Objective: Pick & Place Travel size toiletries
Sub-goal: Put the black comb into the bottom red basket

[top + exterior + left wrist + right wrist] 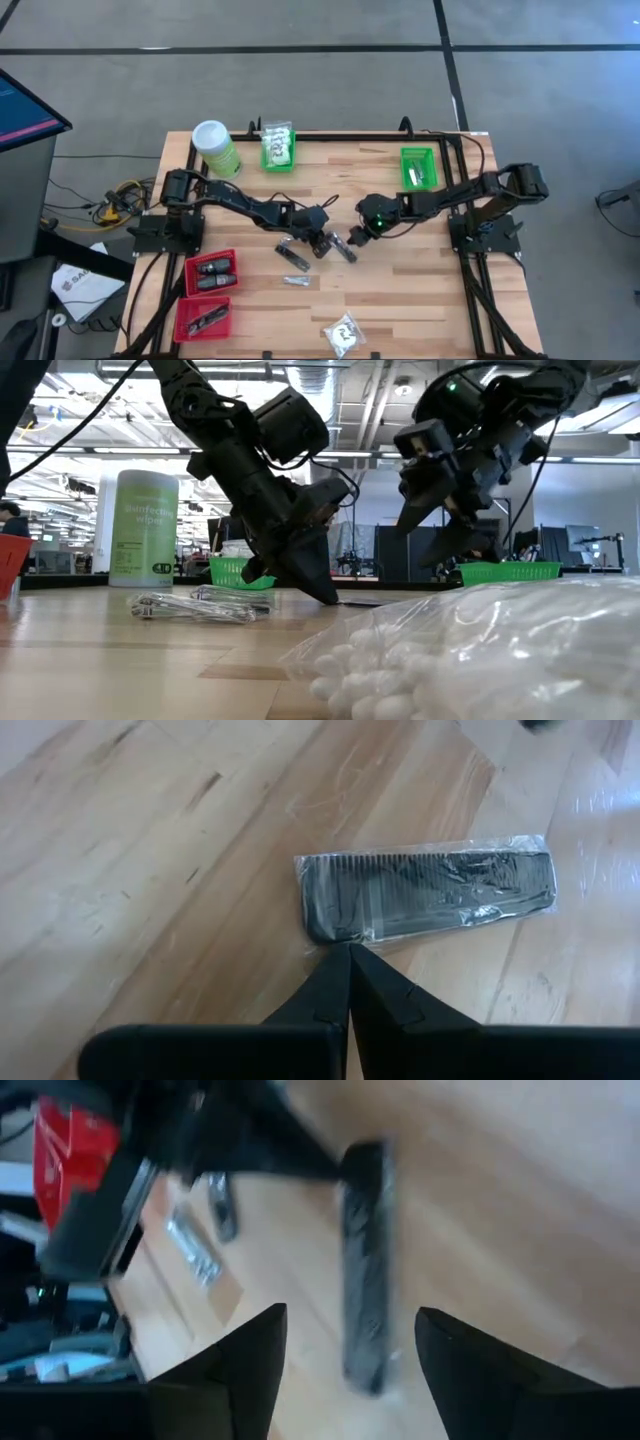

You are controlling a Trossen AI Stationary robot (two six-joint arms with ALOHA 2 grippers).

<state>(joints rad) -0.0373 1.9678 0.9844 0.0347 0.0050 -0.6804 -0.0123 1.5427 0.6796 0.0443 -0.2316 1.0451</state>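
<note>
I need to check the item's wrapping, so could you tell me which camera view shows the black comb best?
The left wrist view: the comb fills it, teeth and clear wrapper plain, just beyond the shut left gripper. The right wrist view blurs it; the high view shows a small dark strip; the low view hides it.

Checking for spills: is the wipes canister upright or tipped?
Upright. The wipes canister stands on its base on the table, lid on top.

Counter (400,290) pale planked wood, smooth with a satin sheen; comb (430,895) matt black plastic in glossy crinkled clear film; cotton-bud bag (480,650) shiny clear plastic; baskets (210,273) glossy red plastic; left end effector (350,960) matt black.
</note>
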